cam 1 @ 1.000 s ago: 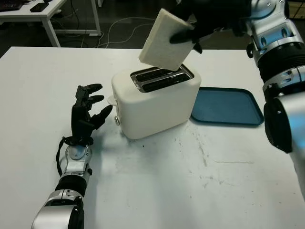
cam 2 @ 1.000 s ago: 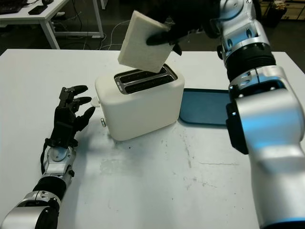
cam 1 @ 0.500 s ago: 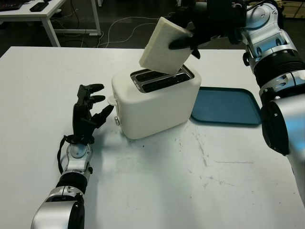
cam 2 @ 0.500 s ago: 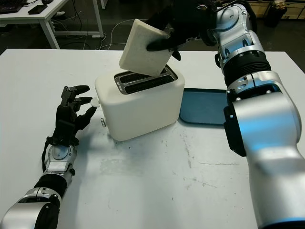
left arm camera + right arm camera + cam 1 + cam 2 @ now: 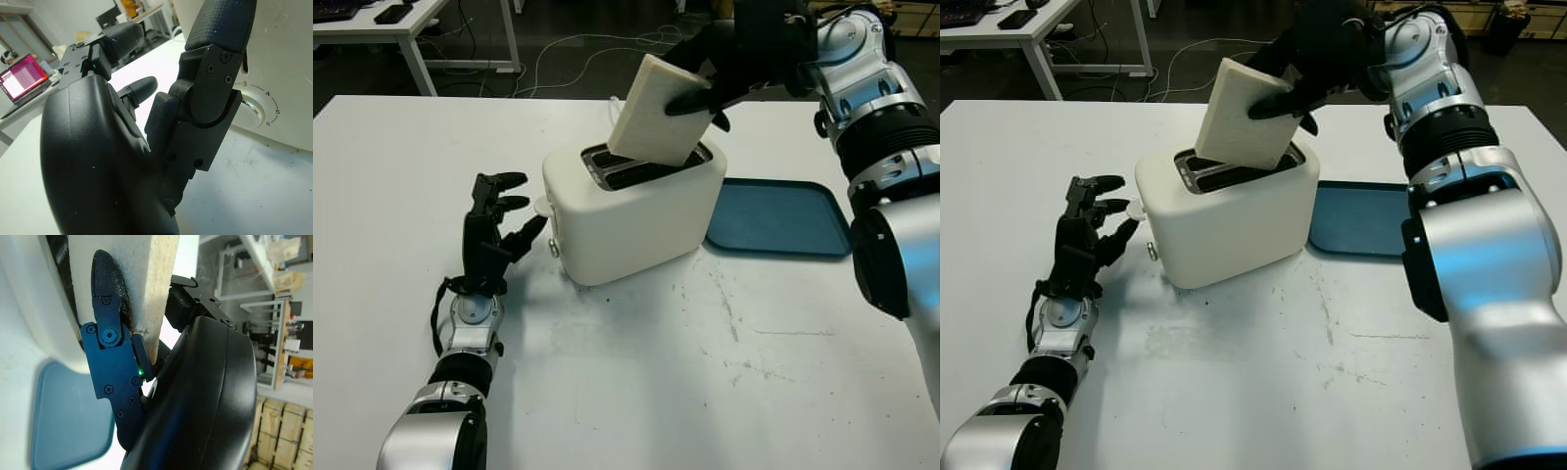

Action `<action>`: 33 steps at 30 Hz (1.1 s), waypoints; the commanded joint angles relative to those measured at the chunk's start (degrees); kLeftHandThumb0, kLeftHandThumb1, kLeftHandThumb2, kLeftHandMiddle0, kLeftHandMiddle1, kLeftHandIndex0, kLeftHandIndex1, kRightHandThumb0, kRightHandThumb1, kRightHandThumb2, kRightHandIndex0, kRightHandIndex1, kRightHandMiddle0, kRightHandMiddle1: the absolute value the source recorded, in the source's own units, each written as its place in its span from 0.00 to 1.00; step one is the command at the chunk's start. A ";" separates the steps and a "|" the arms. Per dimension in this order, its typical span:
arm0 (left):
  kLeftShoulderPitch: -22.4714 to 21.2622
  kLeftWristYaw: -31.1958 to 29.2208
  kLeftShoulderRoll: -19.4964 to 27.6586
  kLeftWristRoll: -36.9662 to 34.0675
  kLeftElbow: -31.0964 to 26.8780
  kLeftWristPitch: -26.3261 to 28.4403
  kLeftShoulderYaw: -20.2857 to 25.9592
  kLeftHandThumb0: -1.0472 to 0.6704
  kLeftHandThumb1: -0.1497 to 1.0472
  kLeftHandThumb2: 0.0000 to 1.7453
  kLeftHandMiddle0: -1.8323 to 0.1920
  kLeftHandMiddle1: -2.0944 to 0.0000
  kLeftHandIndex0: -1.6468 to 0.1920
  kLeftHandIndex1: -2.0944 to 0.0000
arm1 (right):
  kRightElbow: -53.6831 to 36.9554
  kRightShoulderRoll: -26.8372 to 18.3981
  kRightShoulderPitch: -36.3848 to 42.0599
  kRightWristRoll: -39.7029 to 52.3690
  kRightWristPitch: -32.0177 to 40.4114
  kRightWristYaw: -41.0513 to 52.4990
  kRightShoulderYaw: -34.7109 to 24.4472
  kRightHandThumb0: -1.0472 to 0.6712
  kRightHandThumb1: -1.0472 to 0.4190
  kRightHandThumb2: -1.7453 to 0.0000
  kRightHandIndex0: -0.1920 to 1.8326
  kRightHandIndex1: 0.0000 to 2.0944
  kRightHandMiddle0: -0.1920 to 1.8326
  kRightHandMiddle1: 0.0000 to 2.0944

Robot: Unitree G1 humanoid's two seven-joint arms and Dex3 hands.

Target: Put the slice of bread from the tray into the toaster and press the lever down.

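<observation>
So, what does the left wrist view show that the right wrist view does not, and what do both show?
The left wrist view alone shows the open left hand beside the toaster's side, next to a dial marked with numbers, and a laptop with a pink screen on a desk behind.

The right wrist view alone shows the right hand pinching the bread over the toaster's top, and the blue tray on the table.

Both show the white toaster and a black hand close to the camera.
</observation>
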 commanded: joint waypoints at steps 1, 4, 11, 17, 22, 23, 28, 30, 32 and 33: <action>-1.45 0.40 -0.20 0.13 0.07 -1.30 -0.10 0.00 0.89 0.11 0.91 0.30 0.90 0.36 | -0.51 -0.84 0.44 -1.92 -0.77 -0.47 1.48 0.30 0.09 0.80 0.59 0.83 0.48 0.83; -1.49 0.42 -0.27 0.09 0.11 -1.25 -0.06 0.00 0.89 0.10 0.91 0.30 0.90 0.36 | -0.85 -0.91 0.33 -4.40 -0.76 -0.81 3.55 0.31 0.09 0.79 0.60 0.83 0.49 0.83; -1.55 0.56 -0.57 0.02 0.28 -1.02 -0.04 0.00 0.89 0.10 0.91 0.30 0.90 0.35 | -1.65 -0.70 0.50 -8.15 -4.35 -1.79 6.79 0.31 0.09 0.78 0.60 0.83 0.51 0.83; -1.52 1.42 -0.77 0.53 0.31 -1.13 -0.23 0.00 0.89 0.10 0.91 0.30 0.90 0.35 | -3.09 0.07 0.65 -8.72 -7.15 -1.73 8.17 0.34 0.09 0.77 0.62 0.83 0.52 0.83; -1.50 1.05 -0.86 0.30 0.47 -1.31 -0.19 0.00 0.89 0.10 0.91 0.29 0.90 0.35 | -3.68 0.99 1.07 -8.50 -7.16 -1.15 8.28 0.35 0.09 0.76 0.61 0.83 0.49 0.83; -1.51 1.01 -0.88 0.28 0.58 -1.46 -0.19 0.00 0.89 0.10 0.91 0.29 0.90 0.35 | -3.78 1.11 1.20 -8.47 -7.38 -1.07 8.29 0.34 0.09 0.76 0.61 0.83 0.49 0.83; -1.50 1.24 -1.08 0.24 0.61 -1.21 -0.15 0.00 0.89 0.10 0.91 0.29 0.90 0.35 | -5.46 1.12 2.48 -8.00 -9.17 -1.35 7.96 0.29 0.09 0.77 0.58 0.83 0.47 0.83; -1.43 1.47 -1.12 0.31 0.49 -0.96 -0.13 0.00 0.89 0.09 0.91 0.29 0.90 0.34 | -5.92 0.94 2.68 -7.84 -9.60 -0.77 7.90 0.19 0.09 0.85 0.40 0.82 0.37 0.77; -1.39 1.76 -1.03 0.54 0.54 -1.05 -0.18 0.00 0.89 0.09 0.91 0.28 0.90 0.34 | -6.30 0.58 2.59 -8.68 -10.57 -0.08 8.77 0.12 0.09 0.88 0.31 0.79 0.34 0.65; -1.36 1.71 -0.98 0.54 0.56 -1.12 -0.19 0.00 0.89 0.10 0.91 0.28 0.90 0.34 | -6.53 0.38 2.51 -9.14 -11.15 0.25 9.27 0.09 0.09 0.88 0.26 0.73 0.33 0.55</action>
